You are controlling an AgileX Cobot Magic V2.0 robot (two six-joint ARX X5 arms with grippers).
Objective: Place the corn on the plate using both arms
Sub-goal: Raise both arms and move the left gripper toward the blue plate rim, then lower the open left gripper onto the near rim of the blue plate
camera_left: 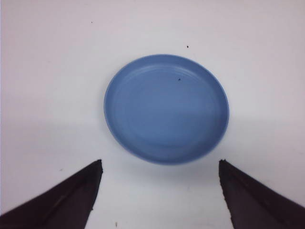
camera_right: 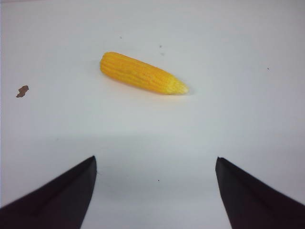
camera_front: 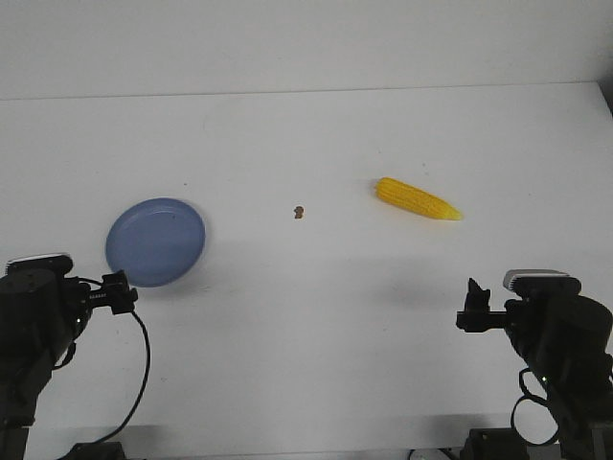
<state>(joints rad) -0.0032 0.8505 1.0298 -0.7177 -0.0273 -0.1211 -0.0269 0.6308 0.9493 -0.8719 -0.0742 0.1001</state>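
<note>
The yellow corn (camera_front: 416, 198) lies on the white table right of centre, its pointed end toward the right; it also shows in the right wrist view (camera_right: 142, 73). The blue plate (camera_front: 155, 241) sits empty at the left; the left wrist view shows it too (camera_left: 166, 109). My left gripper (camera_front: 119, 290) hangs near the front left, just short of the plate, open and empty (camera_left: 160, 164). My right gripper (camera_front: 475, 311) hangs near the front right, well short of the corn, open and empty (camera_right: 156, 161).
A tiny brown speck (camera_front: 299, 212) lies on the table between plate and corn; it also shows in the right wrist view (camera_right: 22, 90). The table's front edge runs just below both arms.
</note>
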